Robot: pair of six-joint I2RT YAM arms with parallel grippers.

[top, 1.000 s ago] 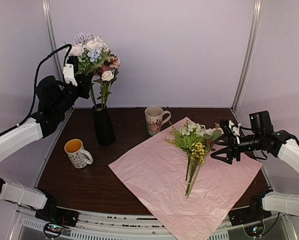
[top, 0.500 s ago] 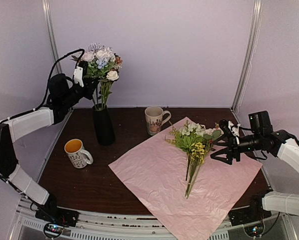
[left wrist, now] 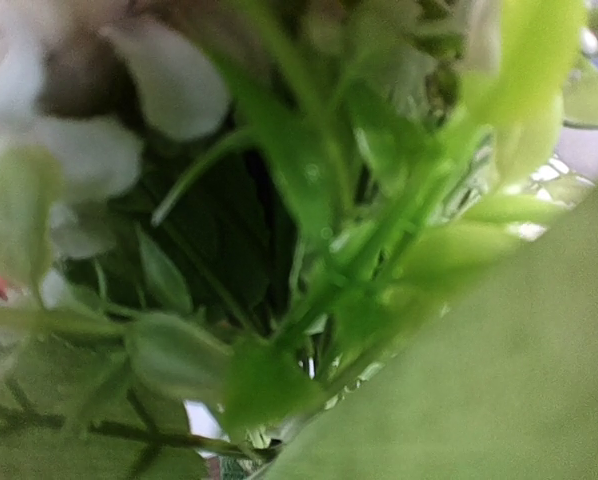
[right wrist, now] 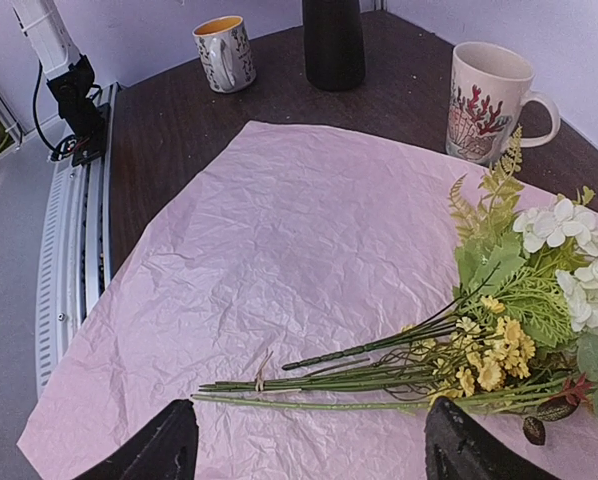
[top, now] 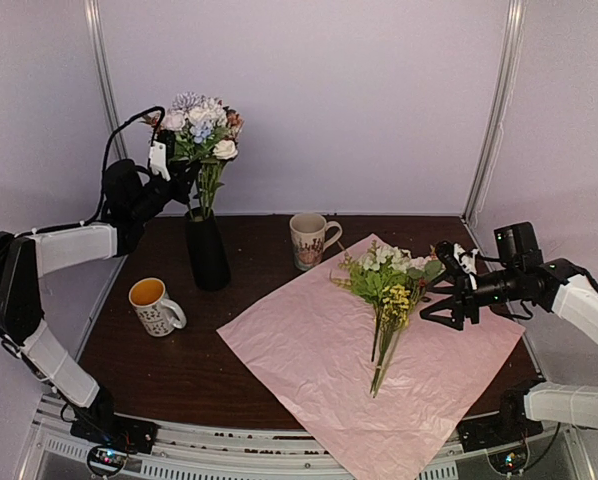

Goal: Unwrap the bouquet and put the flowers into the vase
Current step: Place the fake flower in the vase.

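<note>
**Overhead and wrist views.** We are seeing the left gripper [top: 182, 172] pinching the stems of the first bunch [top: 201, 115] of pink, white and lavender flowers, its jaws pressed together on them. The vase [top: 207, 250] is standing directly below this gripper, and the stem ends are reaching its mouth. The right gripper [top: 431, 300] is hovering with fingers spread. The second bunch [top: 389, 280], white and yellow, is lying just beyond its fingertips on the flattened paper sheet [top: 299, 350]. Farther ahead of it are standing the cream mug [top: 309, 240] and the orange-lined mug [top: 154, 305]. Their printed marks are too small to read.
</note>
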